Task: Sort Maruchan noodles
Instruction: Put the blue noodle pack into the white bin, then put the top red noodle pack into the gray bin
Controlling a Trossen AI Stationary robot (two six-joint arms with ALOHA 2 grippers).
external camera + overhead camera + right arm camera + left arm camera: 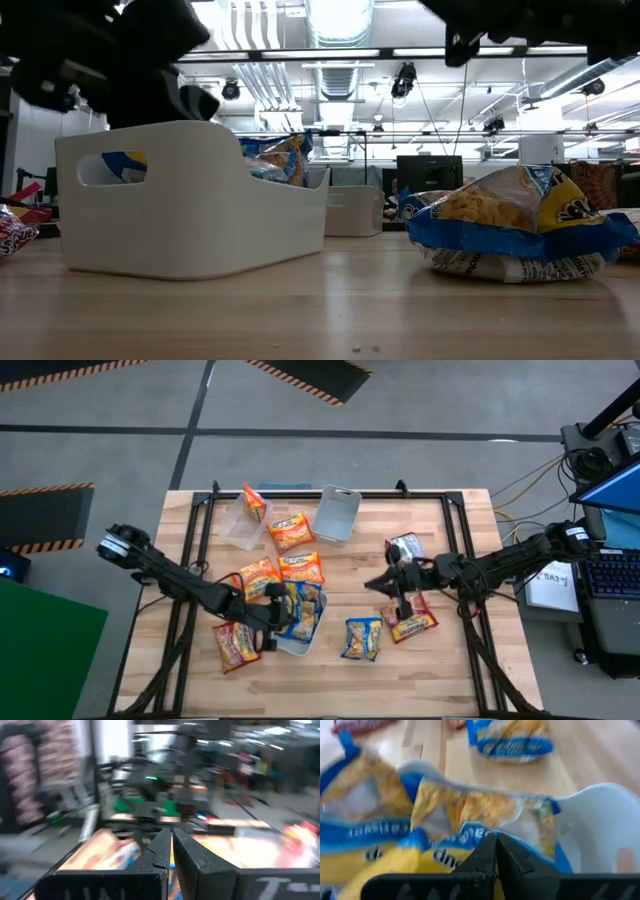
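Note:
Maruchan noodle packets lie about the table: orange ones, dark red ones, and a blue-and-yellow one. Blue-and-yellow packets fill a white tray. My left gripper is shut at that tray's left side, its tips over the packets. My right gripper is shut, raised above the table right of centre, with nothing in it. My left gripper's shut fingertips stand slanting down over the blue-and-yellow packet's printed face in the white tray. I cannot tell whether they touch it.
Two trays stand at the far edge: one has an orange packet upright in it, the other is right of it. Black rails frame the tabletop. Bare wood lies along the near edge.

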